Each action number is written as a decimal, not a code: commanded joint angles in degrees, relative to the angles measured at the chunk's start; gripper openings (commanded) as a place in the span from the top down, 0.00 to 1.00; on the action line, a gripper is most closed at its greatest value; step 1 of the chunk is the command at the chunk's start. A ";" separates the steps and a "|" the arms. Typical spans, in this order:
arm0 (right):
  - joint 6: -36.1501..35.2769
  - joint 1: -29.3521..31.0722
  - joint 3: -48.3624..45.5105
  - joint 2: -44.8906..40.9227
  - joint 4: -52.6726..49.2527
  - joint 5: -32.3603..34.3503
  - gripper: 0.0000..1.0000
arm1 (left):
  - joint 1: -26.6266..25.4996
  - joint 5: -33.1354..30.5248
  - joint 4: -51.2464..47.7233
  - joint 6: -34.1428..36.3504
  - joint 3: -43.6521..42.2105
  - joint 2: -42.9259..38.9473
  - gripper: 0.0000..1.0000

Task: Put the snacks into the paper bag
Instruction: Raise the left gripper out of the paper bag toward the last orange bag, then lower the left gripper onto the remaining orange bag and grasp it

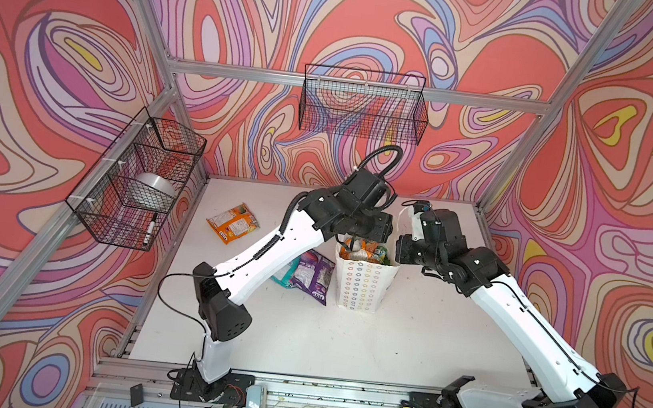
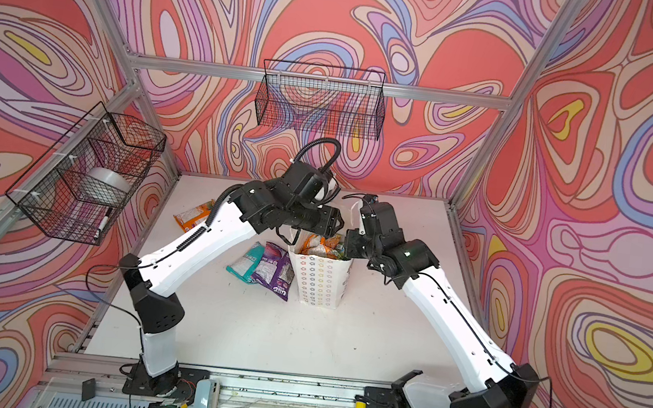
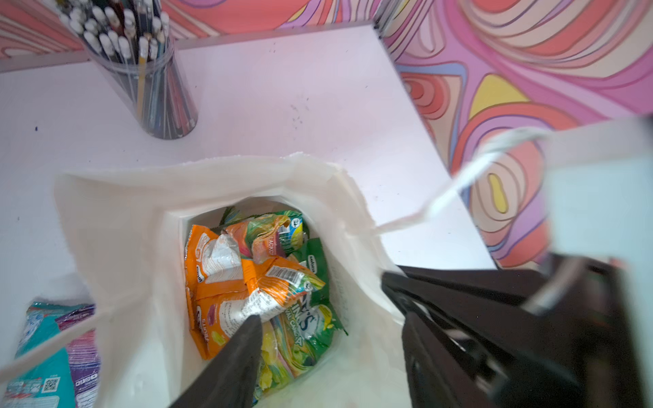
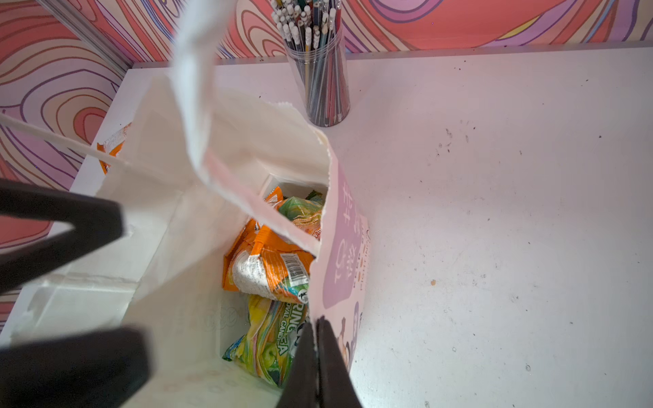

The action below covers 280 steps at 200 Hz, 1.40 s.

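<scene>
The paper bag (image 1: 363, 284) (image 2: 320, 282) stands upright mid-table, its mouth pulled wide. Inside lie several snacks: orange pouches (image 3: 219, 282) (image 4: 268, 268) on top of green ones (image 3: 300, 339) (image 4: 272, 339). My left gripper (image 3: 330, 318) (image 1: 354, 239) hangs open just over the bag's mouth, with nothing between its fingers (image 3: 240, 353). My right gripper (image 4: 316, 323) (image 1: 397, 261) is shut on the bag's right wall at the rim. On the table outside lie an orange pouch (image 1: 232, 223) (image 2: 191, 217) at the back left, and a purple pouch (image 1: 314, 275) overlapping a teal one (image 1: 283, 277) beside the bag's left.
A clear cup full of pencils (image 3: 141, 70) (image 4: 321, 70) stands behind the bag near the back wall. One wire basket (image 1: 363, 104) hangs on the back wall. Another (image 1: 139, 179) on the left wall holds a tape roll and a marker.
</scene>
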 commanded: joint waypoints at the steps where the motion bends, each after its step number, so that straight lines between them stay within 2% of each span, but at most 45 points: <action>1: 0.05 0.50 -0.18 -1.38 1.92 -0.31 1.00 | -0.28 4.41 4.32 2.55 -1.58 -7.21 0.20; 35: -0.30 0.50 0.00 -1.30 2.24 -0.19 1.00 | -0.27 7.23 7.59 3.35 -5.50 -14.28 0.04; 72: -1.00 0.50 -0.49 -1.56 4.56 0.42 1.00 | -0.24 4.31 10.39 3.85 -13.10 -23.65 0.00; 93: -1.00 0.51 -1.55 -1.93 7.49 0.52 1.00 | -0.24 -1.29 9.88 3.88 -17.68 -29.25 0.00; 148: -2.40 0.50 -3.93 -3.37 11.34 1.04 1.00 | 1.00 -24.80 -0.58 -0.66 -28.61 -39.47 0.00; 164: -2.98 0.50 -4.46 -4.06 12.14 1.31 1.00 | 5.46 -24.68 -3.07 -4.56 -32.68 -41.08 0.00; 186: -3.02 0.50 -6.37 -5.71 14.07 0.78 1.00 | 14.09 -17.07 -2.78 -9.05 -39.48 -41.81 0.00; 202: -2.94 0.50 -7.93 -6.87 15.28 0.84 1.00 | 19.22 -15.03 -2.41 -10.60 -43.90 -39.99 0.00; 220: -3.07 0.50 -9.46 -7.55 15.91 1.45 1.00 | 25.69 -11.24 -0.66 -12.52 -48.54 -36.33 0.00; 245: -3.03 0.50 -10.41 -7.63 16.02 1.50 1.00 | 33.86 -6.22 7.14 -14.14 -54.99 -30.46 0.00; 267: -3.11 0.50 -11.42 -8.60 16.81 2.69 1.00 | 39.86 -5.19 11.68 -14.10 -54.94 -23.27 0.00; 280: -3.12 0.50 -11.39 -8.89 16.35 3.21 1.00 | 41.75 -7.95 12.61 -13.36 -52.90 -18.48 0.00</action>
